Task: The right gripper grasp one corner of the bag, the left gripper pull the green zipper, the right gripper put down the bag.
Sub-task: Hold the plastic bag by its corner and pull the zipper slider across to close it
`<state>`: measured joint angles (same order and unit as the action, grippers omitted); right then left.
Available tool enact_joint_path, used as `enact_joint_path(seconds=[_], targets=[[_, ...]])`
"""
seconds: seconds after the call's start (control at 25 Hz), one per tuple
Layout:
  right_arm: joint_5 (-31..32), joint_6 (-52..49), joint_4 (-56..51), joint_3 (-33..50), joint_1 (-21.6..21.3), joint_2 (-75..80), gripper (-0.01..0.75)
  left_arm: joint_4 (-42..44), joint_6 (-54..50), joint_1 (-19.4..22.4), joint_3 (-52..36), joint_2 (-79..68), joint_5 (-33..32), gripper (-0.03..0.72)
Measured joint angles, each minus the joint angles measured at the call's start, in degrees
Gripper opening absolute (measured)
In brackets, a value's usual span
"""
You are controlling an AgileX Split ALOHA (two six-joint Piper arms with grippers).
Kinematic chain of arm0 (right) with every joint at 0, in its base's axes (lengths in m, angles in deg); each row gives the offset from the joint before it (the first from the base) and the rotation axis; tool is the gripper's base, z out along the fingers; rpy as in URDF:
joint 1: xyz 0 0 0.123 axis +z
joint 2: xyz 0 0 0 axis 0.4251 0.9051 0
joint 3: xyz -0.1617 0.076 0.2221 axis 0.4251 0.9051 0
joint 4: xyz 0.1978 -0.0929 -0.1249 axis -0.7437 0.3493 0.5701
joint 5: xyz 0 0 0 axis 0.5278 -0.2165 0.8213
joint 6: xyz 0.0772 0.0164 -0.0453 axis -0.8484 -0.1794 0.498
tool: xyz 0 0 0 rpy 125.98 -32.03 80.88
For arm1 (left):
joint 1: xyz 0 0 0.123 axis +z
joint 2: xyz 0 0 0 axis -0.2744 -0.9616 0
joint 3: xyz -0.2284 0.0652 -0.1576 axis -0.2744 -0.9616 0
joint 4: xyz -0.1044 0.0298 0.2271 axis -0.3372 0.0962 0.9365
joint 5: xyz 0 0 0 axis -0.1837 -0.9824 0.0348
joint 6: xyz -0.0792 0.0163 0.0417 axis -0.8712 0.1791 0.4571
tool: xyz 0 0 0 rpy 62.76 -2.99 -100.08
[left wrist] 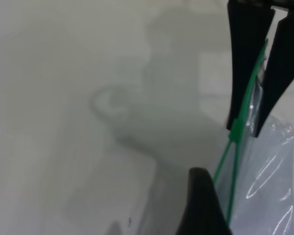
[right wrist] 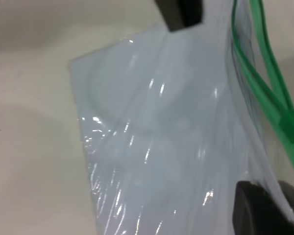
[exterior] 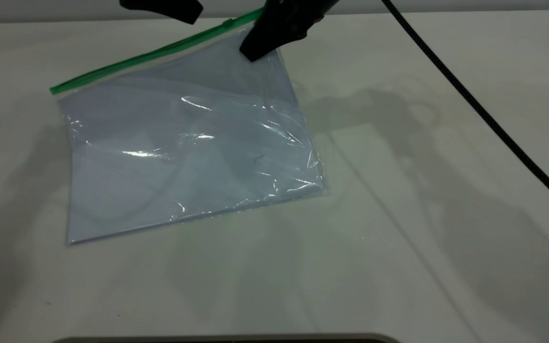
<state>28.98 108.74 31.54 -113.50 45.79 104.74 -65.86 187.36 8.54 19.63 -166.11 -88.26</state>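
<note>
Two grippers are being shown at the far edge of the table [exterior: 398, 238] in the exterior view. The bag [exterior: 184, 147] is being held by its far right corner, where the right gripper [exterior: 255, 50] is clamped on the plastic just below the green zipper [exterior: 150, 55]. The rest of the bag is hanging from the right gripper, its near edge toward the camera. A black braided cable [exterior: 484, 114] is being trailed across the table on the right. The left gripper [exterior: 179, 12] is being held just above the zipper, near the small slider tab [exterior: 227, 23]; whether its fingers are parted cannot be told from this view.

In the left wrist view, the right gripper's two fingers are pinching the corner of the bag at the green zipper, while the left gripper [left wrist: 242, 129] is being held open, not yet around the zipper. The bag [left wrist: 269, 186] is being seen beyond.

In the right wrist view, the bag [right wrist: 157, 147] is being pinched between the fingers of the right gripper [right wrist: 279, 208] beside the green zipper [right wrist: 269, 83].
</note>
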Motion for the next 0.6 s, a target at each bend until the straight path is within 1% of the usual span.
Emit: enact_joint_path(seconds=[0.36,0.6], targets=[[3.20,0.90,-0.89,-0.20,0.44,0.00,0.034,-0.36,3.03,-3.25,0.00,0.00,0.62,0.579],[4.08,1.42,-1.04,-0.20,1.07,0.00,0.034,-0.36,3.64,-3.50,0.00,0.00,1.80,0.579]])
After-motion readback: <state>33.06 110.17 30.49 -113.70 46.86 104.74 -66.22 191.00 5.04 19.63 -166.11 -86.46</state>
